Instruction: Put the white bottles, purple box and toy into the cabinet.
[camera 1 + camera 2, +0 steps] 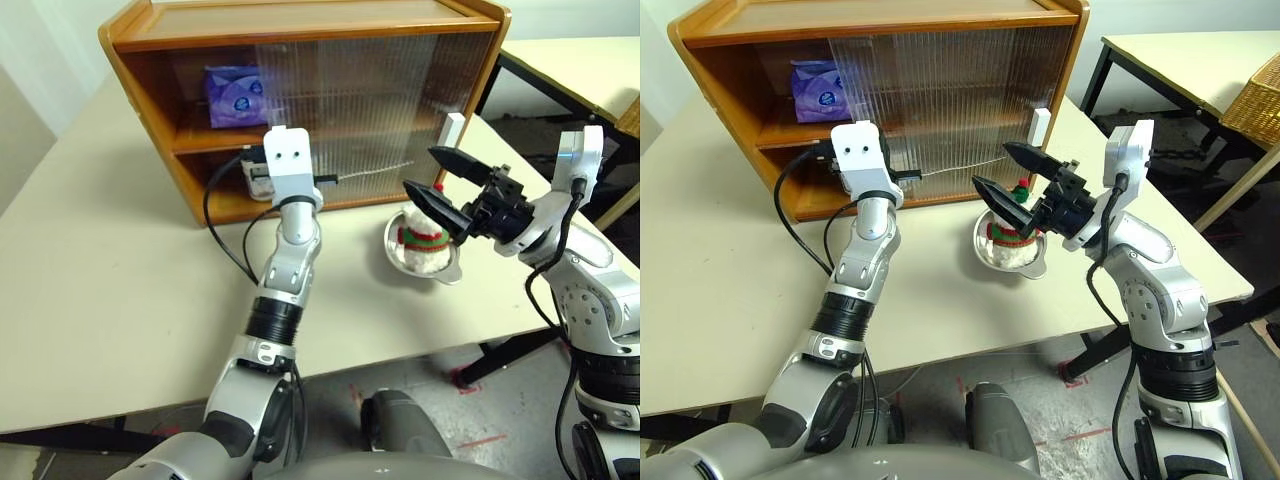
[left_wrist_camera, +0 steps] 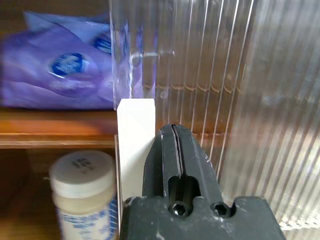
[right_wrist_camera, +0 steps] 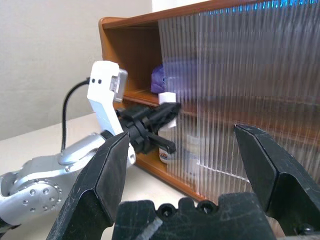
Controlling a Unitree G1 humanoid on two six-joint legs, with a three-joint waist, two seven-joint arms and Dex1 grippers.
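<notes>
1. two pincers differ: left gripper point(image 2: 172, 150) is clenched empty against the white handle point(image 2: 135, 145) of the cabinet point(image 1: 300, 25) door; right gripper point(image 1: 438, 177) hangs released above the toy point(image 1: 422, 240).
2. step, likely: sliding the door; next, the push must hold square on the handle.
3. left arm reaches forward; purple box point(image 1: 235, 95) on the shelf, one white bottle point(image 2: 82, 195) below it.

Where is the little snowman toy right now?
The snowman toy sits in a shiny metal bowl on the table, in front of the cabinet, just below the right gripper and its open fingers.
</notes>
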